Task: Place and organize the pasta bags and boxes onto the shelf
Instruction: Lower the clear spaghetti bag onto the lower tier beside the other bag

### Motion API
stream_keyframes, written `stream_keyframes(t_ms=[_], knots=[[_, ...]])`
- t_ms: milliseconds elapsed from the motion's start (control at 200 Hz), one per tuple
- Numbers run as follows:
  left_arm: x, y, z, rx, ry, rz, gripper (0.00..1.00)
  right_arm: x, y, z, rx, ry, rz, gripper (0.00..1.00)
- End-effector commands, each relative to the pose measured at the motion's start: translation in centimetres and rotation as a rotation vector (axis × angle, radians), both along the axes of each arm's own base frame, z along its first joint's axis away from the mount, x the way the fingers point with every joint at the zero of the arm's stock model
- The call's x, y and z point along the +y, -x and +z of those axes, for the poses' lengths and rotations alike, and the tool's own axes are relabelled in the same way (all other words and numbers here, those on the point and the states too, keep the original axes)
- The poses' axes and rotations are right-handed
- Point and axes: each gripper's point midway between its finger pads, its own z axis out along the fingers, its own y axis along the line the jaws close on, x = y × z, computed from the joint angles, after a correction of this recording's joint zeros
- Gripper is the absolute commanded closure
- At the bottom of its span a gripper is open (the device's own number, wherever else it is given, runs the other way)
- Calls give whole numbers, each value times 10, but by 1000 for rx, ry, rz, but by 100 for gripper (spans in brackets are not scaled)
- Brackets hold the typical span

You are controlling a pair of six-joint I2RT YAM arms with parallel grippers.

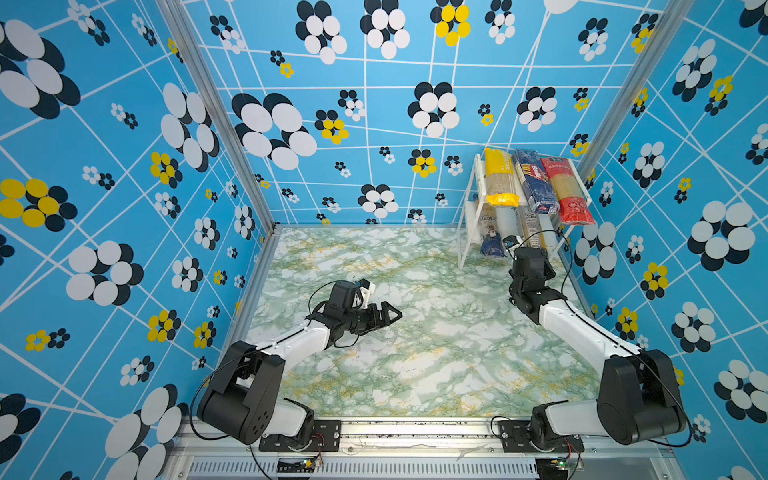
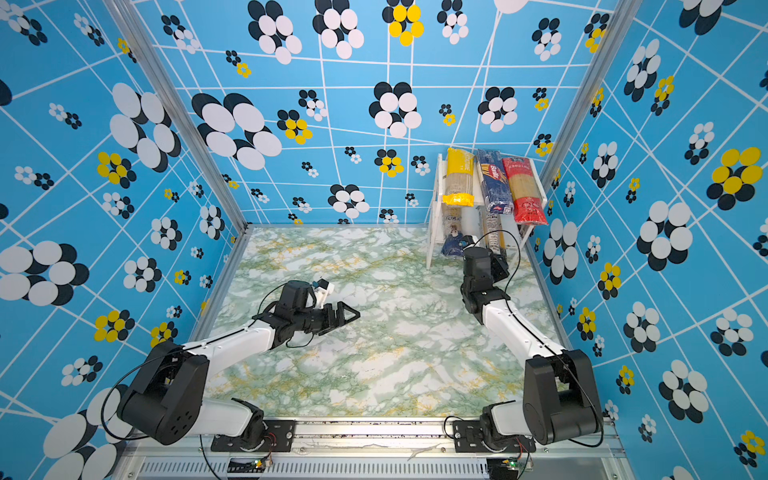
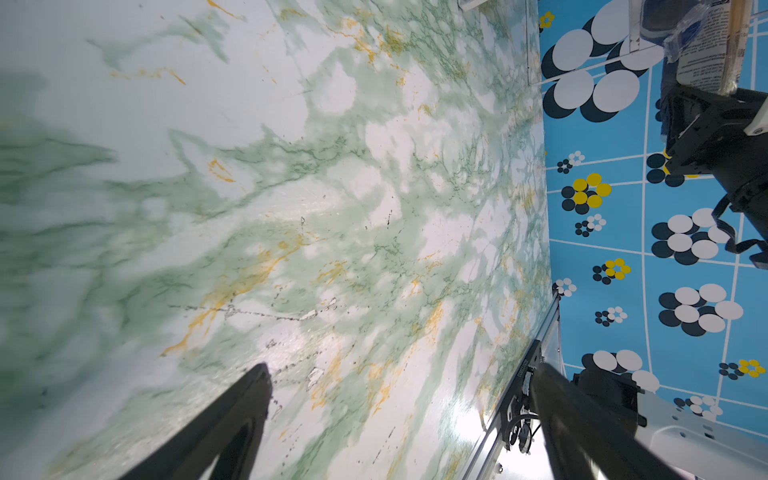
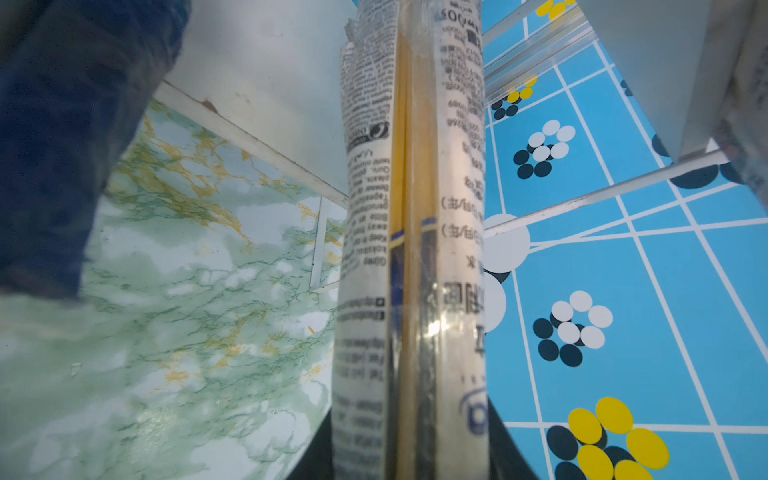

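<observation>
The right gripper (image 4: 411, 461) is clamped on the near end of a clear pack (image 4: 411, 249). In a top view its long axis runs 6 to 12 into the shelf's (image 1: 471, 232) lower tier. The left gripper (image 1: 392, 316), at 8 o'clock, is spread wide, empty and well apart

Gloss and matt
The bench (image 1: 436, 357) is smooth, glossy marble-print film; the clear spaghetti pack (image 4: 415, 249) at the shelf (image 4: 266, 75) is shiny, crinkled plastic; shelf boards matt white.
</observation>
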Motion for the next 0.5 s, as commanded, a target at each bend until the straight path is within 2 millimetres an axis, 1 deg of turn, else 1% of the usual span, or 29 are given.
stream_keyframes(t_ms=[0, 325, 495], knots=[[3, 1, 6, -17, 3, -6, 1, -7, -14, 82, -304, -45, -59, 100], [3, -1, 7, -16, 5, -5, 1, -11, -27, 76, -279, -25, -70, 100], [4, -2, 9, -17, 3, -3, 1, -14, -30, 76, -281, -23, -77, 100]])
